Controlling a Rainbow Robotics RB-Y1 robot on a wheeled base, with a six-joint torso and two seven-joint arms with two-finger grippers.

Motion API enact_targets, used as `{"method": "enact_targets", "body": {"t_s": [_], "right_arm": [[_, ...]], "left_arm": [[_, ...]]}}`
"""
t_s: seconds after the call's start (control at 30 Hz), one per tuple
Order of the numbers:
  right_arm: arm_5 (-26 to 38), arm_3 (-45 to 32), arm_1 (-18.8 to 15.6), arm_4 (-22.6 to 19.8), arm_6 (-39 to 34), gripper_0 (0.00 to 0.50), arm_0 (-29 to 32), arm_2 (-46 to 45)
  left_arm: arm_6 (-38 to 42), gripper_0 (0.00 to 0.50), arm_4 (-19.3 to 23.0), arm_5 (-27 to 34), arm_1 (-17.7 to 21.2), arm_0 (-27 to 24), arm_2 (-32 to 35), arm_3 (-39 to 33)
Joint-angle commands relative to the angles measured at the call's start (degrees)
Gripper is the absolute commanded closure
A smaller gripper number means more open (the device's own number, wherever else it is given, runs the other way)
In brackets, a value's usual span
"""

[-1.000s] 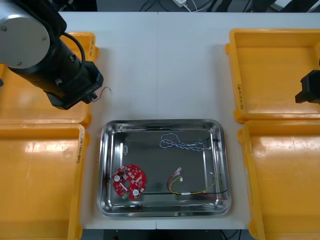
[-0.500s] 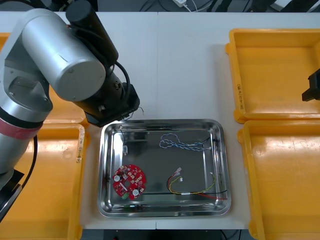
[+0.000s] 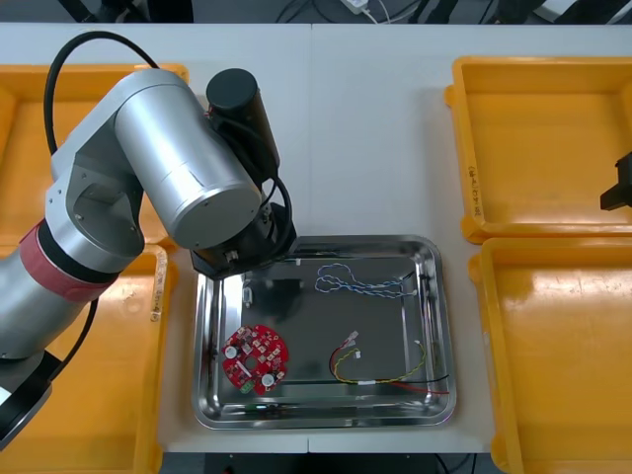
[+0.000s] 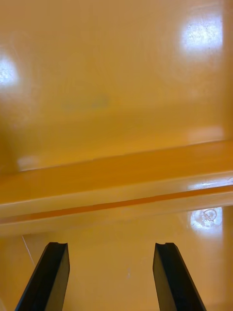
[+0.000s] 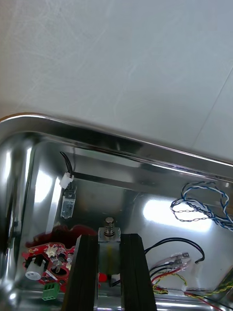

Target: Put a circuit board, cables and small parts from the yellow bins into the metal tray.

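Left wrist view: left pincer (image 5: 109, 241) tight on small metal part (image 5: 110, 227) over metal tray (image 5: 121, 140)

In the metal tray (image 3: 318, 240) lie a red circuit board (image 3: 257, 357), blue-white cable (image 3: 360, 284) and red-yellow cable (image 3: 375, 381); a small metal part (image 5: 109, 232) is held above it.

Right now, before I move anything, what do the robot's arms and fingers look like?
The left arm, over the metal tray, has thick silver-grey cylindrical links, a red band, a black wrist section and a black cable looping outside. The left gripper has flat black fingers. The right gripper, over a yellow bin, has the same black, square-tipped fingers.
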Motion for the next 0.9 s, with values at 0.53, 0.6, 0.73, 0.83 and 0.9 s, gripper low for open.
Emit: {"method": "enact_targets", "body": {"t_s": [0.53,0.6,0.73,0.83,0.9], "right_arm": [[-0.1,-2.1,-2.9,-0.7,4.0,0.0,0.6,-2.1],[-0.2,-2.5,-2.8,-0.1,4.9,0.0,0.6,-2.1],[-0.8,-3.3,-2.8,0.4,5.8,0.0,0.6,-2.4],[-1.3,-3.3,-2.8,0.3,6.1,0.0,0.6,-2.7],[-1.4,-3.3,-2.9,0.4,6.3,0.0,0.6,-2.7]], "left_arm": [[-9.6,0.499,-13.0,-0.1,-7.2,7.0,-1.1,1.2],[-10.0,0.5,-13.4,-1.0,-7.3,7.5,-1.2,1.6],[-10.9,0.5,-13.3,-2.4,-7.6,8.0,-1.2,2.6],[-11.5,0.5,-13.2,-3.5,-7.9,8.1,-1.2,3.3],[-11.8,0.5,-13.1,-3.9,-8.1,8.2,-1.2,3.6]]}}
